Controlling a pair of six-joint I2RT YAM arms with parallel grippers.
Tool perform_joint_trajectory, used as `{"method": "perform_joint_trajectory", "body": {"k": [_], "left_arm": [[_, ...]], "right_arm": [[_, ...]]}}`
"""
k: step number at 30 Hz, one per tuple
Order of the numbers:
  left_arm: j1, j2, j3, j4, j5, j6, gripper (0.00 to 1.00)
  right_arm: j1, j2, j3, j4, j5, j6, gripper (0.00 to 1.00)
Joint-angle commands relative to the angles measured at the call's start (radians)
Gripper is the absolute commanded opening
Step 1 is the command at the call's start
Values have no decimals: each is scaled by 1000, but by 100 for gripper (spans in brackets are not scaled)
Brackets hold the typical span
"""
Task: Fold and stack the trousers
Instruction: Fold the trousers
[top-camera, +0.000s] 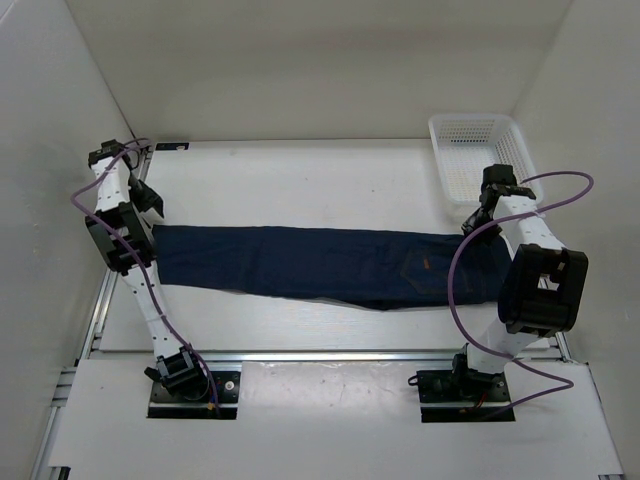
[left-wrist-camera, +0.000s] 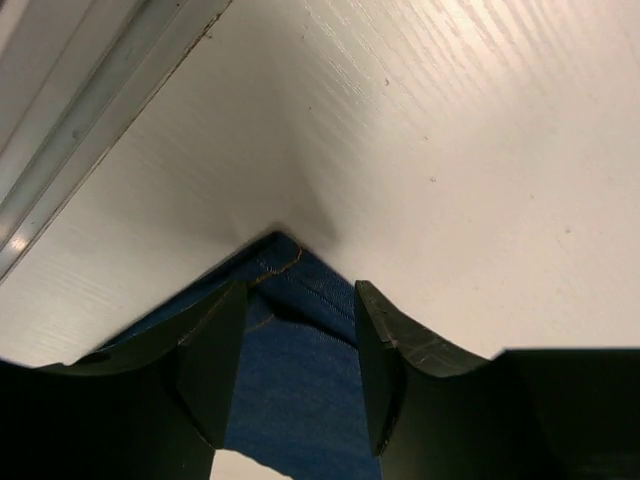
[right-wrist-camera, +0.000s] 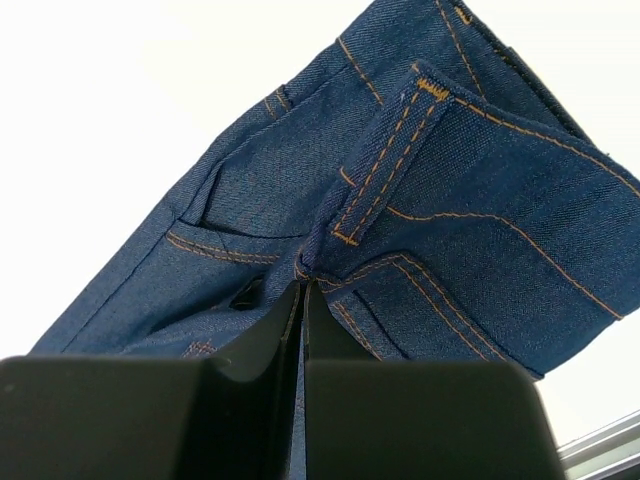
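Observation:
The trousers (top-camera: 320, 265) are dark navy jeans stretched in a long band across the table, legs to the left and waist to the right, with a small orange-tan mark (top-camera: 424, 265) near the waist. My left gripper (top-camera: 155, 220) is at the far corner of the leg hem. In the left wrist view (left-wrist-camera: 293, 300) its fingers stand partly closed with the hem (left-wrist-camera: 290, 370) filling the gap. My right gripper (top-camera: 474, 222) is at the waist end. In the right wrist view (right-wrist-camera: 303, 285) its fingers are pressed together on the denim (right-wrist-camera: 480, 220) by a belt loop.
A white plastic basket (top-camera: 475, 122) stands at the back right, just behind the right gripper. White walls close in the table on the left, back and right. A metal rail (left-wrist-camera: 90, 110) runs along the table's left edge.

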Motion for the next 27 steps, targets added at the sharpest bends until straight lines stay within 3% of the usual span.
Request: {"method": "perform_joint_trajectory", "body": {"k": [1, 9, 13, 21, 27], "left_arm": [[-6, 12, 55, -27, 36, 15, 59], [-15, 55, 100, -27, -2, -16, 34], [-15, 44, 51, -27, -43, -42, 37], [-15, -166, -43, 31, -100, -73, 41], [-15, -175, -95, 22, -88, 9, 46]], "right_arm": [[2, -24, 13, 23, -25, -15, 0], [2, -14, 2, 32, -48, -25, 0], [2, -5, 2, 32, -67, -34, 0], [2, -5, 2, 32, -77, -34, 0], [2, -5, 2, 42, -87, -34, 0]]}}
